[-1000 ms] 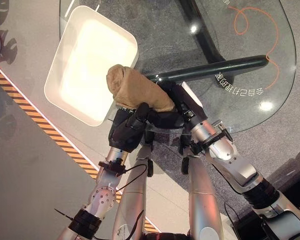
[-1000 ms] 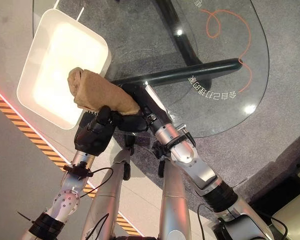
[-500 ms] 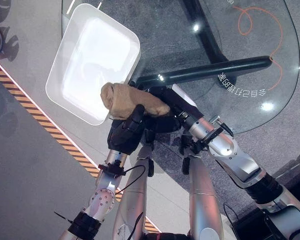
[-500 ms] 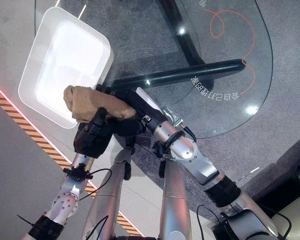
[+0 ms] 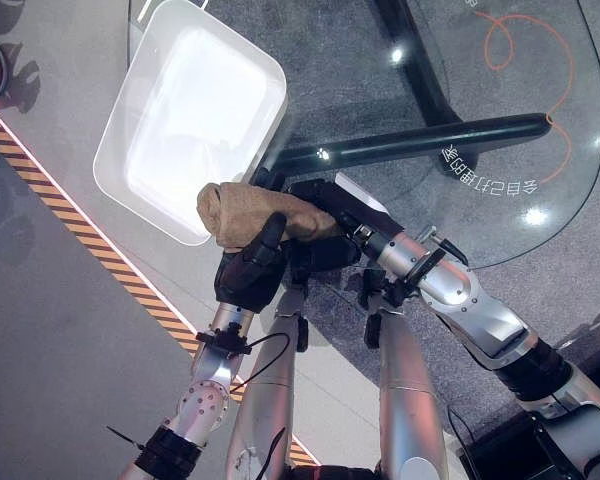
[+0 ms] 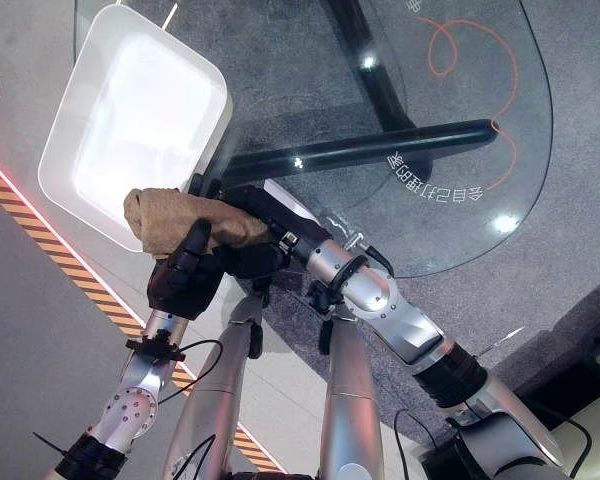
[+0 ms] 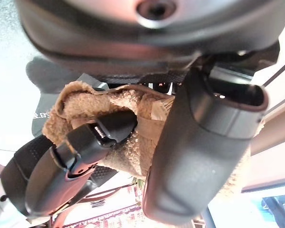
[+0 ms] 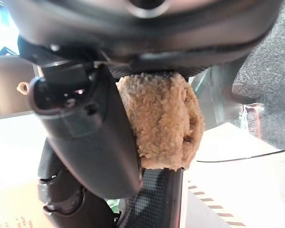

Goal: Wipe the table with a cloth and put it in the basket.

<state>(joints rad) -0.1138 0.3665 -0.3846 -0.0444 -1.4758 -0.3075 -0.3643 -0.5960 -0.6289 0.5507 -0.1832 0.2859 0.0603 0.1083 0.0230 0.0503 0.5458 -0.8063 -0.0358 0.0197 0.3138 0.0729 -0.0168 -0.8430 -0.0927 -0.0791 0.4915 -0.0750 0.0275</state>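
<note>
So in the last 1 second your cloth (image 5: 248, 213) moved a little toward the basket's near rim, both hands' fingers (image 7: 92, 137) clamped on it over the glass surface (image 5: 540, 215), so no drop-off yet.

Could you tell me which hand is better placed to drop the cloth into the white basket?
Probably the left hand: it grips the cloth beside the basket, on that side; the right hand reaches across.

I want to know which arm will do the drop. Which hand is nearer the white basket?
Left. The left hand sits just off the white basket rim's near corner, curled on the cloth. The right hand, also gripping the cloth, lies farther along it over the glass table.
</note>
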